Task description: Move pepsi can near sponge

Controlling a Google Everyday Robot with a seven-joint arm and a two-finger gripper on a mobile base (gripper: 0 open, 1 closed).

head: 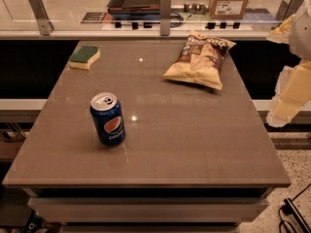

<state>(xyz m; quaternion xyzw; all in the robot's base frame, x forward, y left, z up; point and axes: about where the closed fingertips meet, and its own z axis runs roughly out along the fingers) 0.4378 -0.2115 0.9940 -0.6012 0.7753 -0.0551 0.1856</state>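
**Position of equipment.** The claw [289,97] is observed at the far right edge of the view, off the side of the bench [194,144] and well apart from everything on it. It is fully open, and nothing is seen to be held by it. The task is judged not yet begun.

**Risks noted.**
- The pepsi can [107,119] is tall, narrow and smooth-walled. If it is approached off-centre or struck on the way in, it is likely to be tipped and set rolling on the glossy bench top.
- A loose grip on the curved wall could let the can slip while it is carried.
- The chip bag [200,58] lies on the far right part of the bench, on the claw's side, and could be dragged by a low sweep.
- The sponge [84,57] lies near the far left corner and could be pushed towards the edge by a release made too close.

**Condition of the can.** It is found upright in the near-left part of the bench, well apart from the sponge. A dark blue body is noted, with a round red, white and blue logo turned toward the camera and a silver top with pull tab; no dent is seen
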